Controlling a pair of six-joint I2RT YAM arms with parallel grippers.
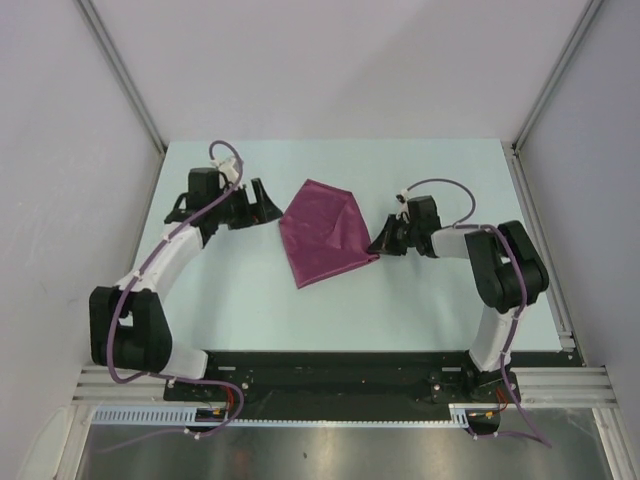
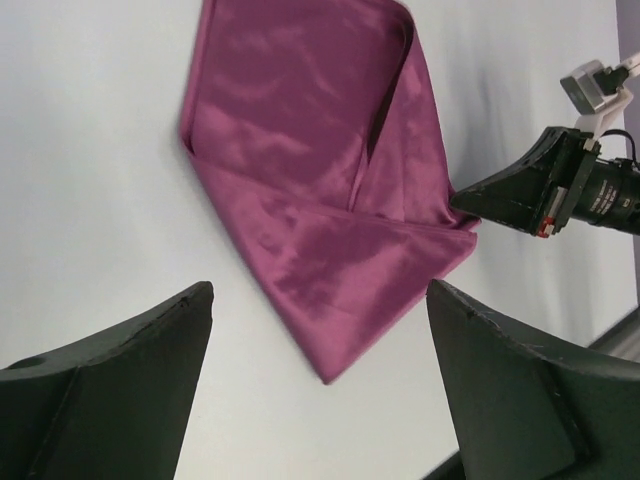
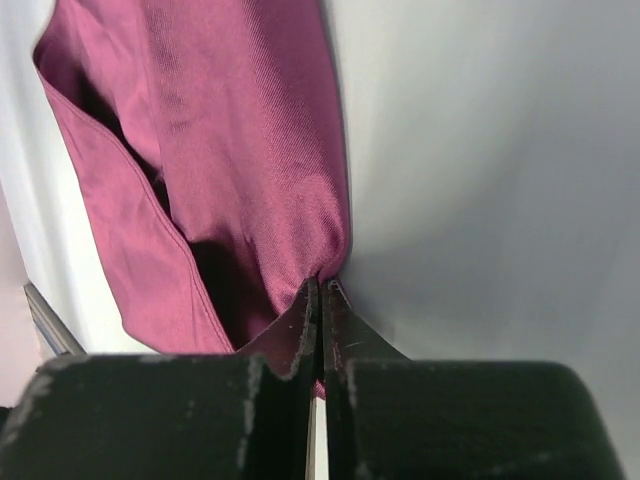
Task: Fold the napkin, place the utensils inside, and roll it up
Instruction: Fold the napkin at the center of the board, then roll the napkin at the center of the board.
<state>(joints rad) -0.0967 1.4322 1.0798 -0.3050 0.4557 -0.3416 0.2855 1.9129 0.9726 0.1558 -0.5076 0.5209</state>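
So here's what we've got with the claws. The right gripper [image 1: 379,250] is pinched completely shut, and from its own wrist camera we see the two fingers [image 3: 345,350] pressed flat together with almost no gap. A corner of the napkin [image 1: 322,232] is caught right at their tips. The cloth bunches into a little gathered point where it goes in between them, so we're calling that a proper grip on the fabric, not just a touch. It's the napkin's right-hand corner, the one pointing toward that arm.

The left gripper [image 1: 262,205] is the opposite story: spread wide, holding nothing. In its wrist view both dark fingers [image 2: 130,380] sit well apart at the bottom of the frame with the cloth showing in the gap beyond them. We can't see it touching the napkin; from above it sits just beside the cloth's left edge.

The napkin itself lies on the pale table [image 1: 250,310], roughly mid-table between the two claws. It's folded over on itself into an uneven pointed shape, with one flap lying loosely on top and a narrow tip pointing toward the near side.
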